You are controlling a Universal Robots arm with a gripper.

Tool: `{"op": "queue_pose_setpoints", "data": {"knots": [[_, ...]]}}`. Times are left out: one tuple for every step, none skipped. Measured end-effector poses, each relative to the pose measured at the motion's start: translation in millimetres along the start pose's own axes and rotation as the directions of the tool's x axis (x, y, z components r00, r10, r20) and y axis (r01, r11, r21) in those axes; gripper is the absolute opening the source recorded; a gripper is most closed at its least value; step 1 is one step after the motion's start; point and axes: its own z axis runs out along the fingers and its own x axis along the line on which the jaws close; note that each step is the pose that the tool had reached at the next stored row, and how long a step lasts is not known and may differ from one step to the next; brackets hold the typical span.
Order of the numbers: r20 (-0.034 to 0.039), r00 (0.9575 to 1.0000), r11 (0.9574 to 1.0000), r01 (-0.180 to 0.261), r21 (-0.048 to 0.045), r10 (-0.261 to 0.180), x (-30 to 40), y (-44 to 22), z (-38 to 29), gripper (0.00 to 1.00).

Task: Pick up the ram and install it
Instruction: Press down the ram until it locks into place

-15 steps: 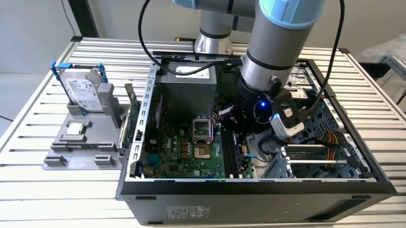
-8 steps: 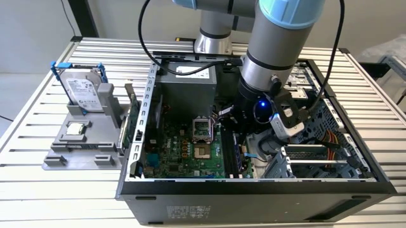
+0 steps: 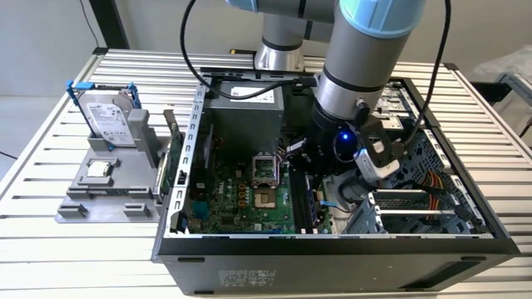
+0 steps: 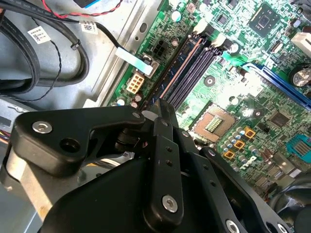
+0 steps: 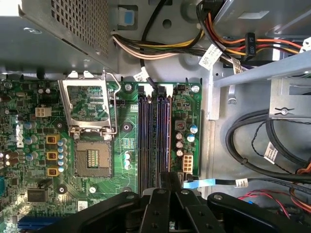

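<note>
Black metal fingers of the gripper were drawn together with nothing visible between them. In both wrist views they hung over the near end of the memory slots, one of which held the ram.

Beyond them lay the green motherboard with its open processor socket. In the exterior view the arm reached down inside the computer case.

Past the case's side wall, toward the exterior view's left, stood a grey holder. A thin greenish board on edge at the holder's case-side flank was, as best I could judge, an expansion card. It sat just beside the case wall but well apart from the gripper.

Its long axis ran front to back in that view, roughly parallel to the slots. Farther left on the holder were the hard drive and the processor chip.
</note>
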Motion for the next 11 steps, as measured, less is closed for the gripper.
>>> {"op": "queue_pose_setpoints", "data": {"knots": [[-0.0009, 1.0, 1.0, 0.007, 0.0001, -0.007, 0.1, 0.0, 0.0, 0.0], [-0.001, 0.9999, 0.9999, 0.017, 0.0002, -0.017, 0.1, 0.0, 0.0, 0.0], [-0.0007, 0.9996, 0.9996, 0.027, 0.0004, -0.027, 0.0, 0.0, 0.0, 0.0], [-0.0005, 0.9993, 0.9993, 0.037, 0.0005, -0.037, 0.0, 0.0, 0.0, 0.0], [-0.0001, 0.999, 0.999, 0.045, 0.0006, -0.045, 0.0, 0.0, 0.0, 0.0], [0.0002, 0.9986, 0.9986, 0.053, 0.0007, -0.053, -0.1, 0.0, 0.0, 0.0], [0.0005, 0.9982, 0.9982, 0.06, 0.0008, -0.06, -0.1, 0.0, 0.0, 0.0], [0.0009, 0.9976, 0.9976, 0.069, 0.0009, -0.069, -0.1, 0.0, 0.0, 0.0], [0.0006, 0.997, 0.997, 0.077, 0.0011, -0.077, -0.1, 0.0, 0.0, 0.0], [0.0004, 0.9967, 0.9967, 0.081, 0.0011, -0.081, -0.1, 0.0, 0.0, 0.0], [0.0006, 0.9961, 0.9961, 0.088, 0.0012, -0.088, 0.0, 0.0, 0.0, 0.0]]}}
